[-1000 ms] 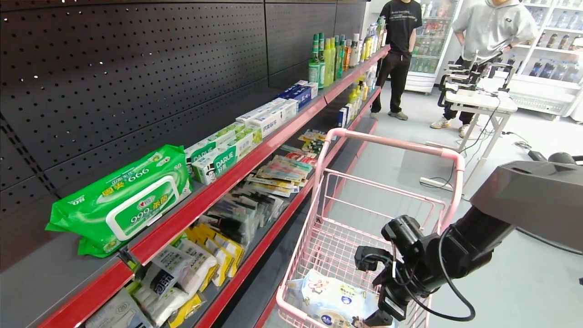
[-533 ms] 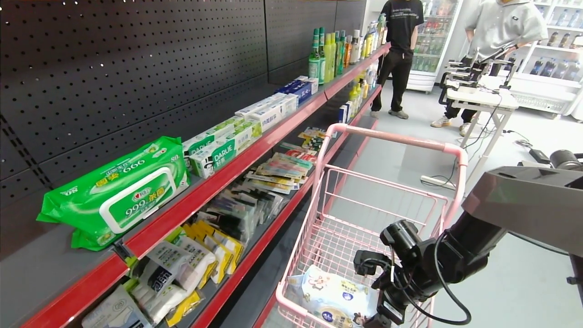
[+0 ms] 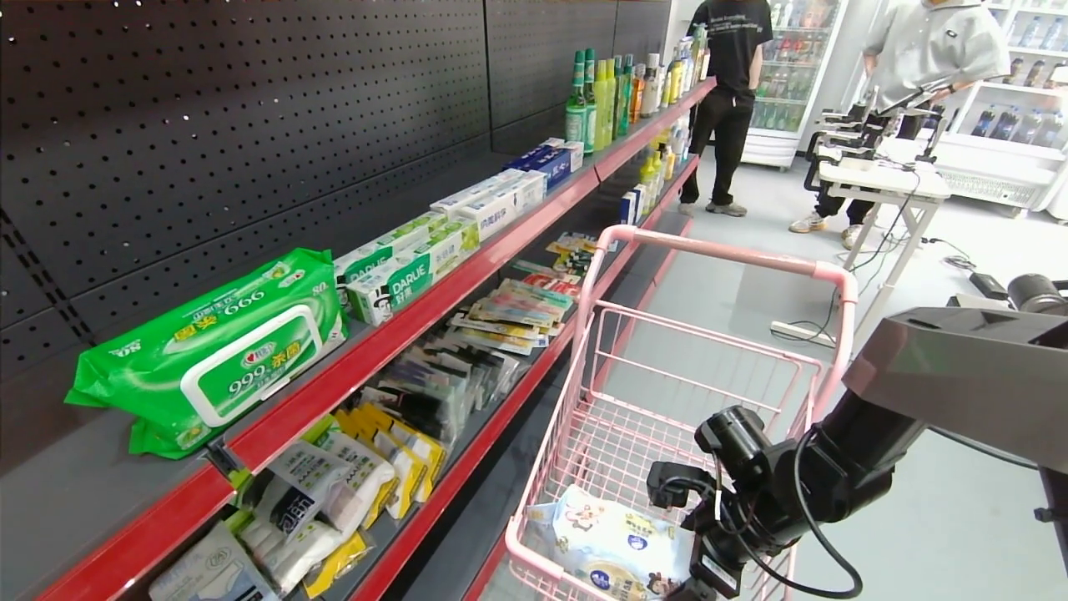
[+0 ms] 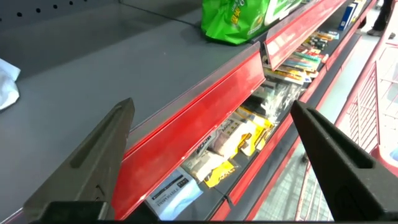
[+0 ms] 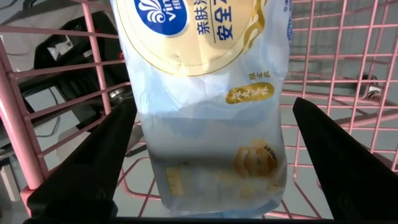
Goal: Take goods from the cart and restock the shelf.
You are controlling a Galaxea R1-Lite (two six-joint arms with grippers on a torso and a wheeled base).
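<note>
right gripper (image 5: 211, 171): spread wide, holding nothing; lowered into the cart, one finger on each side of the pack.
wipes pack (image 5: 208, 93): pale blue pouch lying directly under the gripper, between its fingers (image 5: 87, 168); both just beside its long edges, contact not clear.
handling: probably soft and saggy, filled with damp sheets, so fairly weighty for its bulk; glossy film likely slippery, apt to fold if pinched at one corner.
hold: best taken across the narrow width near the middle, clear of the round lid label, squeezing the stack inside rather than loose film at a seam.
cart (image 3: 726, 259): pink wire basket all round the gripper; side wires clear of both fingers, so some room to shift sideways.
left gripper (image 4: 211, 165): likewise wide open and empty, well apart from the cart, above the bare grey deck of the top shelf.
shelf (image 3: 434, 313): red-edged, to the left of the right gripper and higher than the pouch; lift over the cart rim needed first.
green pack (image 3: 217, 351): similar large wipes pouch flat on the top deck; bare deck beside it, towards the left gripper, a likely spot.
toothpaste boxes (image 3: 409, 267): farther along the same deck.
bottles (image 3: 601, 100): farthest from both grippers.
</note>
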